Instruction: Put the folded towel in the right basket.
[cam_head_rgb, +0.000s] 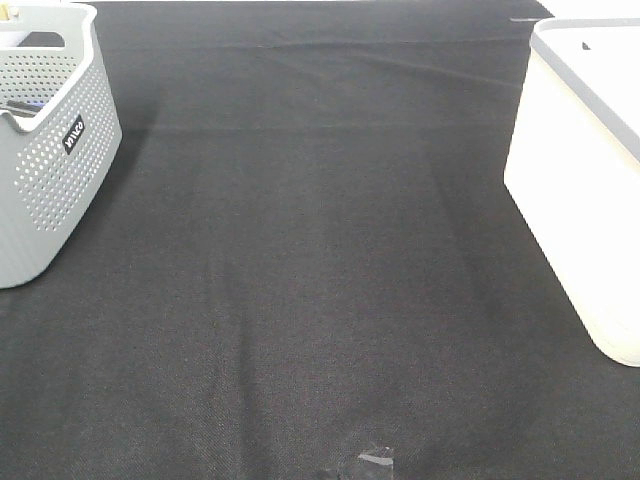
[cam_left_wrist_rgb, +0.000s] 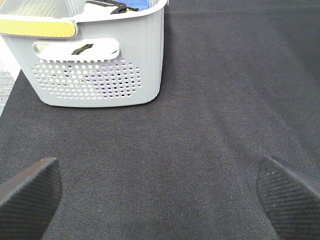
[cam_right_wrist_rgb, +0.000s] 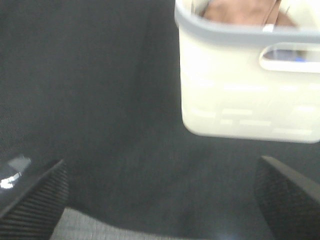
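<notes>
We see the rust-brown folded towel (cam_right_wrist_rgb: 245, 12) already lying inside the large white grey-rimmed plastic basket (cam_right_wrist_rgb: 240, 95), straight ahead of our wide-apart, empty right gripper (cam_right_wrist_rgb: 160, 200), the nearer arm; our left gripper (cam_left_wrist_rgb: 160, 195) likewise gapes empty.

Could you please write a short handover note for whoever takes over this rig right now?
Left gripper: open, empty, hanging over the black cloth near the grey perforated basket.
Right gripper: open, empty, facing the right basket.
Folded towel: a rust-brown fabric shows just inside the white basket's grey rim in the right wrist view. That view is blurred, so confirm it. The high view shows no towel on the cloth.
Done: the towel appears to be in the right basket.
Left: apparently nothing but checking the placement.
</notes>
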